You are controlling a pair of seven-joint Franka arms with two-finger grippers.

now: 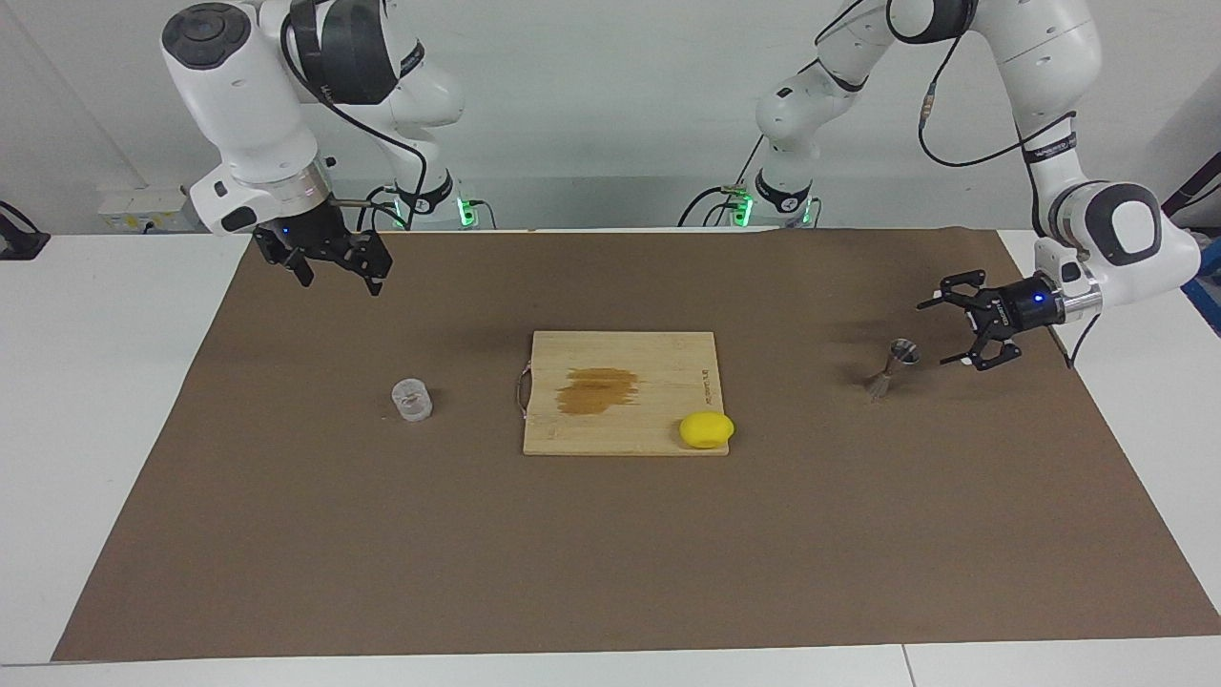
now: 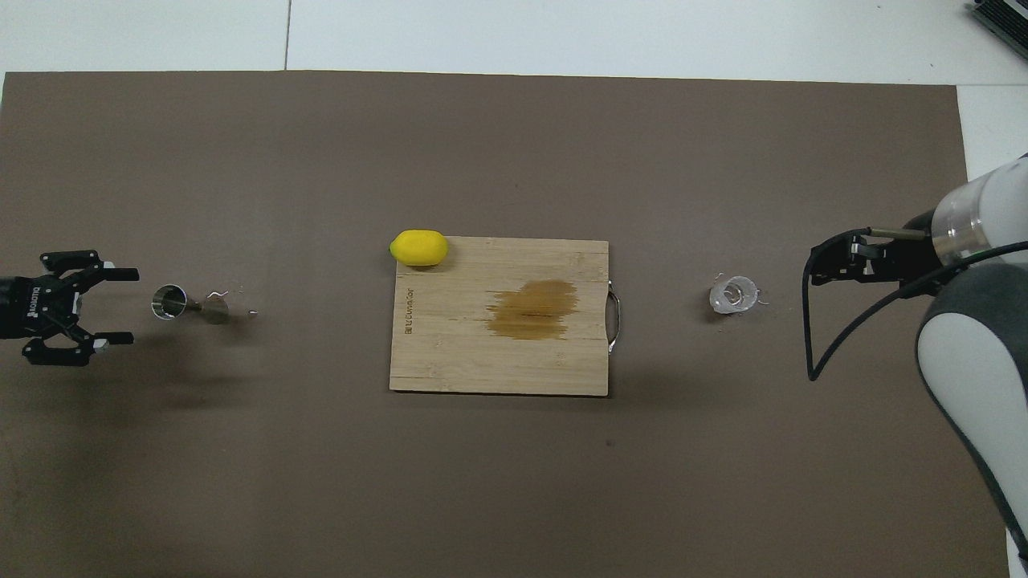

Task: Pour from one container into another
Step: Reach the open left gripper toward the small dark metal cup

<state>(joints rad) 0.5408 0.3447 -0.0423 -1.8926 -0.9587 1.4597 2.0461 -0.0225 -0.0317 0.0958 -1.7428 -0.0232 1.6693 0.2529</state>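
The left gripper (image 1: 954, 332) is held wide open and empty just beside the metal jigger (image 1: 891, 368), which stands near the left arm's end of the brown mat (image 1: 610, 572). The right gripper (image 1: 329, 272) is also spread open and empty, raised over the right arm's side of the mat, well apart from the clear cup (image 1: 412, 399) standing near that end. Nothing is grasped, so both pick-up and pouring are judged still to be done.

White table (image 1: 114, 401) with a brown mat (image 1: 610, 553) covering most of its top, plain pale grey-white wall (image 1: 591, 105) at the robots' end, a white socket strip (image 1: 143, 210) low on that wall, even diffuse light with soft shadows on the mat.
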